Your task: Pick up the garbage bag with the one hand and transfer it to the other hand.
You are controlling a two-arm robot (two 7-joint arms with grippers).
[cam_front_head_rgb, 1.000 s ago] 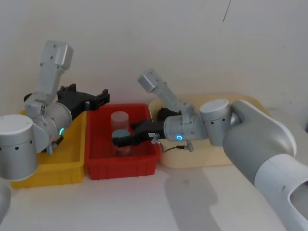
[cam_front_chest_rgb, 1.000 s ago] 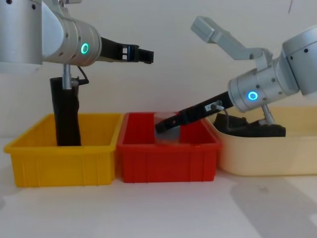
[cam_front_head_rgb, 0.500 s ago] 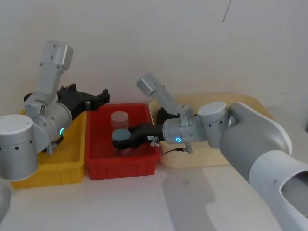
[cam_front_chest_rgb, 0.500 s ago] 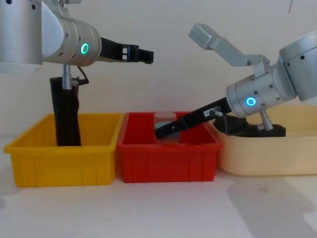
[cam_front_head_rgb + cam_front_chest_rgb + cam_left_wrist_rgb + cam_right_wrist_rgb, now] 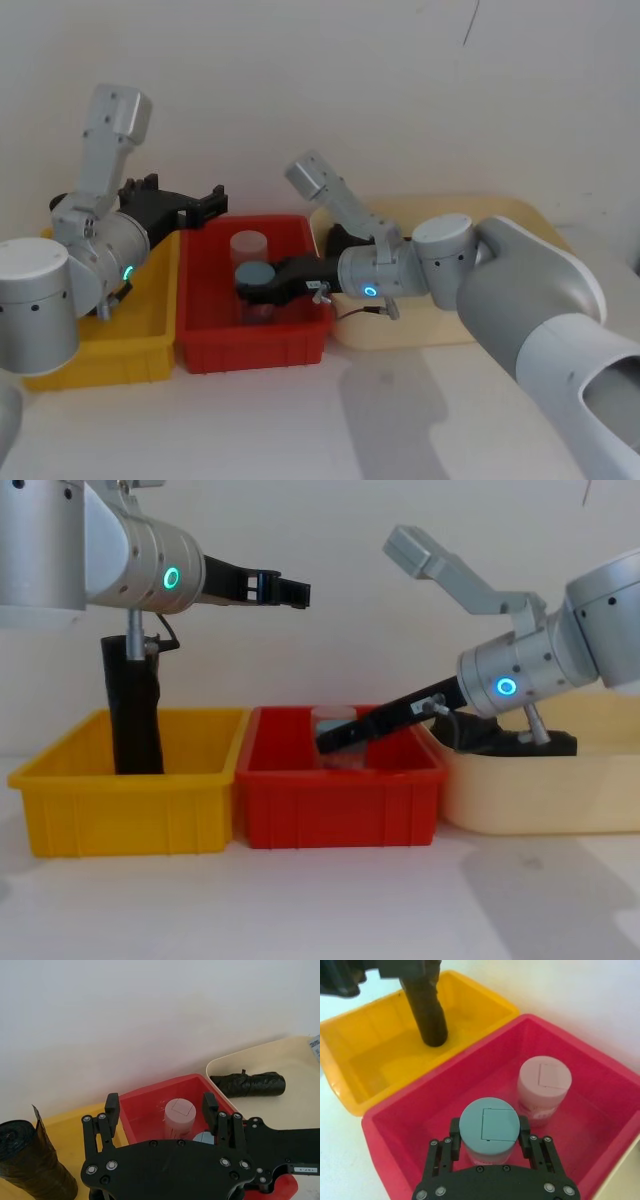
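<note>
The garbage bag (image 5: 131,715) is a black roll standing upright in the yellow bin (image 5: 60,790), taller than the bin's walls; it also shows as the garbage bag (image 5: 427,1015) and the garbage bag (image 5: 30,1160). My left gripper (image 5: 290,590), on the arm with the green ring, hangs open in the air to the right of and above the bag, holding nothing. The left gripper (image 5: 160,1100) has its fingers spread wide. My right gripper (image 5: 489,1132), on the arm with the blue ring, is down in the red bin (image 5: 400,1125), shut on a blue-lidded jar (image 5: 489,1125).
A pink-lidded jar (image 5: 544,1077) stands behind the blue-lidded one in the red bin. A second black roll (image 5: 247,1085) lies in the cream tray (image 5: 540,805) to the right. The three containers sit side by side against a white wall.
The right gripper dipped into the red bin around the blue-lidded jar, then rose slightly with it. The left arm has not moved.
</note>
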